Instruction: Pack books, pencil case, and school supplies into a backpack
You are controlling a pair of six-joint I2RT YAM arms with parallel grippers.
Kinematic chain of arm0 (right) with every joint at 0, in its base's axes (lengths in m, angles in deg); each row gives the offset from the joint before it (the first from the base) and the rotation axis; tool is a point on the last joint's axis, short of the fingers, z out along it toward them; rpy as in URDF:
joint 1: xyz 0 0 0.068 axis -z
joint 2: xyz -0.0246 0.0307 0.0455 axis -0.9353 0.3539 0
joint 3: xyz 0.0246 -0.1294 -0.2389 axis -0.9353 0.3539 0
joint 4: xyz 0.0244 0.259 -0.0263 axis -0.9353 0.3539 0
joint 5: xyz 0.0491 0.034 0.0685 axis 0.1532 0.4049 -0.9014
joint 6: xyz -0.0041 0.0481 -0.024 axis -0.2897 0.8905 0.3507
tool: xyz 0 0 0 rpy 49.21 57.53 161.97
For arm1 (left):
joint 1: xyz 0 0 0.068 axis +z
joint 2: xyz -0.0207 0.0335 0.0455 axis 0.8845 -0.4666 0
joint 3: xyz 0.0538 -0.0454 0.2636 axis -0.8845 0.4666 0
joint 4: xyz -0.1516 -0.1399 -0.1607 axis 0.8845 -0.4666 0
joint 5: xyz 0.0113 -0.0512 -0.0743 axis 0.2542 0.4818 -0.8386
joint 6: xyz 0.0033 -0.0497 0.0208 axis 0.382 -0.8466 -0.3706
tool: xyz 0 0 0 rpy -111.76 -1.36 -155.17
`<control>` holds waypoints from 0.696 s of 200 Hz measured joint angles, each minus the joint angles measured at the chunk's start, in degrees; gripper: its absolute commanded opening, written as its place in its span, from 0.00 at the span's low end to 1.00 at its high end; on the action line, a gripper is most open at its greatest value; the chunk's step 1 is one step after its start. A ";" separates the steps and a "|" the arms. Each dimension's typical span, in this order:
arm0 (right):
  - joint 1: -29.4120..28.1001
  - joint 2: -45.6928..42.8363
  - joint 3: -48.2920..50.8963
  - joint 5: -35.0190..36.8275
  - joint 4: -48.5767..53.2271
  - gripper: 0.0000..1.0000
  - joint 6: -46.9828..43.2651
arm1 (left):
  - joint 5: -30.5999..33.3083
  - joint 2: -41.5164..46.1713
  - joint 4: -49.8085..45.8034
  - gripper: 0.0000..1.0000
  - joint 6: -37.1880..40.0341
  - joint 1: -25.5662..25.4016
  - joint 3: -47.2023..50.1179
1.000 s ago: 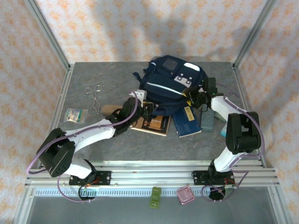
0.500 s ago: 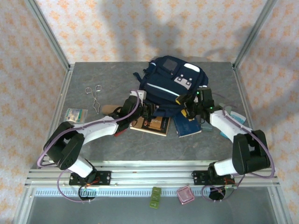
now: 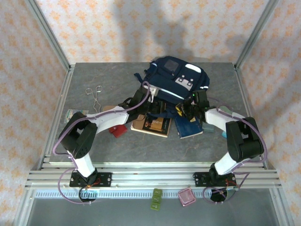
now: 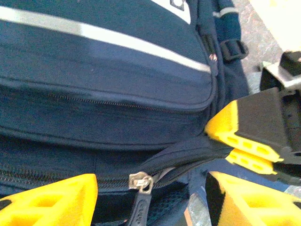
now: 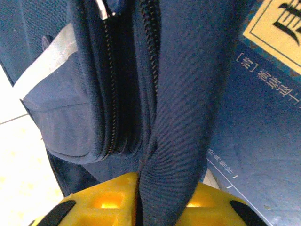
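Note:
The navy backpack (image 3: 173,80) lies at the back middle of the table. My right gripper (image 3: 182,109) is shut on the fabric edge of its opened zip flap (image 5: 181,117), the cloth pinched between the yellow fingers (image 5: 101,202). My left gripper (image 4: 150,200) is open at the backpack's front, with the metal zipper pull (image 4: 140,182) between its fingers and untouched. The tan-brown book (image 3: 153,125) and the dark blue book (image 3: 190,127) lie flat just in front of the backpack. The red square item (image 3: 116,131) lies left of them. A bit of the tan pencil case (image 3: 108,108) shows behind my left arm.
Metal forceps (image 3: 95,97) and a small pale packet (image 3: 74,115) lie at the left. A teal-grey block (image 3: 209,125) sits by my right arm. My arms converge closely at the backpack's mouth; the right fingers (image 4: 244,134) show in the left wrist view.
The right gripper has closed on the backpack's flap. The left arm has reached farther toward the backpack's opening and its jaws have widened.

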 measured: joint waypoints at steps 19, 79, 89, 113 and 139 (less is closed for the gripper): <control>0.00 0.00 0.02 -0.02 -0.20 0.12 0.00 | -0.04 -0.04 -1.90 0.63 0.02 0.07 0.00; 0.00 0.22 0.02 -0.20 -0.59 0.11 0.02 | -2.19 -2.62 -4.83 0.50 0.52 0.04 -2.19; 0.00 0.31 0.02 -0.20 -0.63 0.11 0.02 | -2.16 -3.52 -5.25 0.46 0.79 -0.17 -3.04; -0.04 0.52 0.02 -0.20 -0.68 0.10 0.07 | -1.60 -6.03 -6.60 0.33 1.31 -0.72 -5.40; -0.15 0.63 0.02 -0.20 -0.74 0.09 0.24 | -0.17 -7.96 -7.58 0.09 1.88 -1.07 -6.91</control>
